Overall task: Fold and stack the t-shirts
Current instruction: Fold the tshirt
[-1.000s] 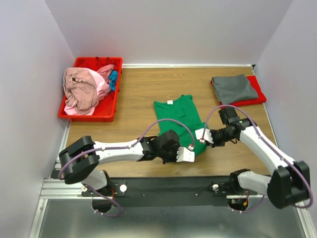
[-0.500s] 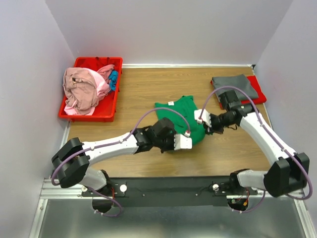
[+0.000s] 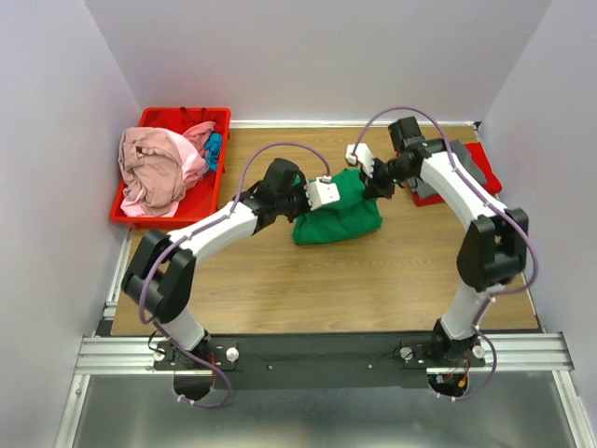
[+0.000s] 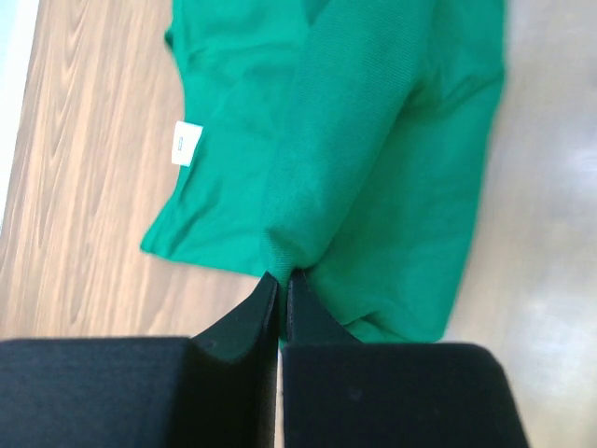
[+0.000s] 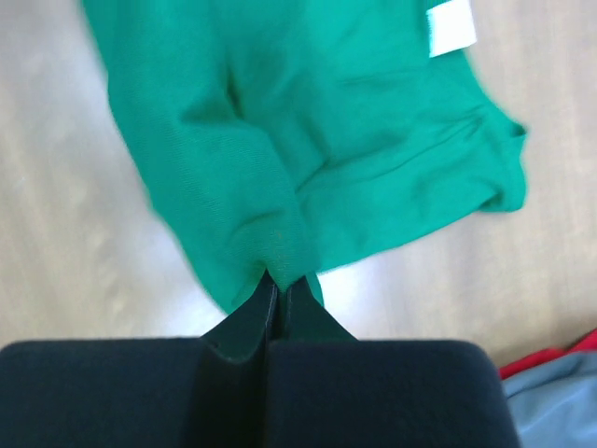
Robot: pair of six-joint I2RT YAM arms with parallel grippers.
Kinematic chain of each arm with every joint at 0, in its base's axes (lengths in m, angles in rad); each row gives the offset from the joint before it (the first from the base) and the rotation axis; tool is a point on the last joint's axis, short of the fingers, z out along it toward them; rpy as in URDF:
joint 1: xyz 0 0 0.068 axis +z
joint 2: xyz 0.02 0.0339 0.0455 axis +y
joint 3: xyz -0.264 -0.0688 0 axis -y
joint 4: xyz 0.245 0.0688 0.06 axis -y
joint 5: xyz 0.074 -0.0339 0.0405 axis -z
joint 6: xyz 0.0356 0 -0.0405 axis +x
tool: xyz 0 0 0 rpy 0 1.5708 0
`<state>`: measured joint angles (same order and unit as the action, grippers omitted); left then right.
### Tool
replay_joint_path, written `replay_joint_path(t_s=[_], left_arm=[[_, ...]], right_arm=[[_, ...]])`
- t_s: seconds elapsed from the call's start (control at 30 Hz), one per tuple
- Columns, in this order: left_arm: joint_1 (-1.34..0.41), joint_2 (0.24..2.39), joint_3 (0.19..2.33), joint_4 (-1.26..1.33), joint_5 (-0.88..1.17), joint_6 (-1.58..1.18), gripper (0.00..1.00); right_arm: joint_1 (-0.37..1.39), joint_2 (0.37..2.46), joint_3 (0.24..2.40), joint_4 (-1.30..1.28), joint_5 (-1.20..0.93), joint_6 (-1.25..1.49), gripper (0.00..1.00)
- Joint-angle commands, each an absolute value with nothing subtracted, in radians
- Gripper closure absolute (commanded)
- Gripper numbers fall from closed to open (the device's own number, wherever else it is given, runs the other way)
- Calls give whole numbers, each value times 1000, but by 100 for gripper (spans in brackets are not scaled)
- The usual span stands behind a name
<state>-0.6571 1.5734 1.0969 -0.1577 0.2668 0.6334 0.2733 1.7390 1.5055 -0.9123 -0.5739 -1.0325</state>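
Green t-shirt (image 3: 336,219) lay bunched at mid desk (image 3: 280,275), an edge pinched in my left claw (image 4: 280,285) and right claw (image 5: 278,285), both closed tight on thin cloth. I judged either pinch could slip, or an uneven release would leave a crooked fold.

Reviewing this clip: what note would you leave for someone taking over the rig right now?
Left gripper: shut on the green t-shirt.
Right gripper: shut on the same shirt.
Green t-shirt: mid-table, bunched, part-folded, pinched at both sides.
Grey t-shirt: folded, far right.
Pink t-shirt and blue t-shirt: heaped in the red bin, far left.
Done: grey one.
Left: finish the green fold, stack it on the grey, then do pink and blue.
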Motion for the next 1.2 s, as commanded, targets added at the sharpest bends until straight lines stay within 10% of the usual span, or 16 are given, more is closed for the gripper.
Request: replay_joint_path(t_s=[0.0,0.37,1.17], left_arm=[[-577,1690,1189,-97,296,683,100],[-460,1878,1431,-5,276,672,100],[-724,1520,919,-58,428,537,100]], right_arm=[[259,1890,1681,-821,-568,-893,100],[213,2232,2065,-792,-568,-775,99],[207,1615,1148,-845,-717,-1034,100]])
